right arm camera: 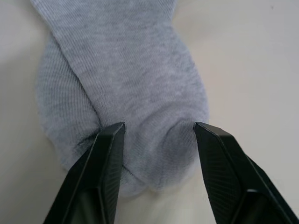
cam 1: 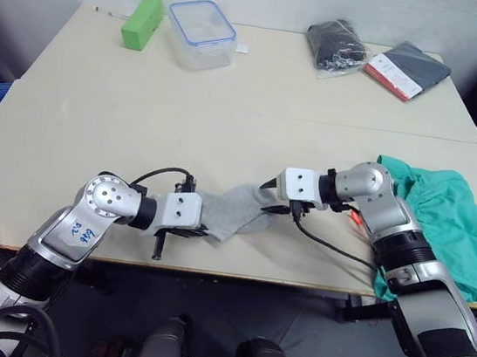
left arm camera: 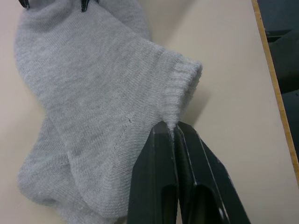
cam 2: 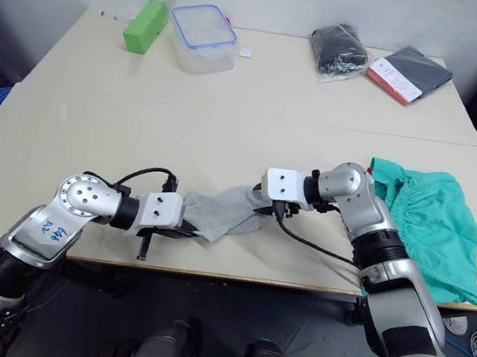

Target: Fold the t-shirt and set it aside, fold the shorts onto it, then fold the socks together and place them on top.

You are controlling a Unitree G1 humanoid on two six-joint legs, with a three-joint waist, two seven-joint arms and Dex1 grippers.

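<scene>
We find the socks (cam 1: 236, 212) lying overlapped near the table's (cam 1: 227, 133) front edge, between the two arms. The left gripper (left arm camera: 175, 133) is clamped on the ribbed cuff edge, while the right gripper (right arm camera: 159, 128) has its fingers spread apart, straddling the toe end. The shorts (cam 1: 443, 227) lie bunched at the table's right side.

The beige table (cam 1: 253, 136) carries the grey socks (cam 1: 232, 213) near its front edge, lying between the fingers of the two grippers, and the teal shorts (cam 1: 438, 231) lie beyond the right arm at the table's right edge. Far from the fingers, along the back edge, stand a green block (cam 1: 142, 21), a clear container (cam 1: 201, 34), a black bagged cloth (cam 1: 335, 46) and a dark booklet (cam 1: 407, 69).
</scene>
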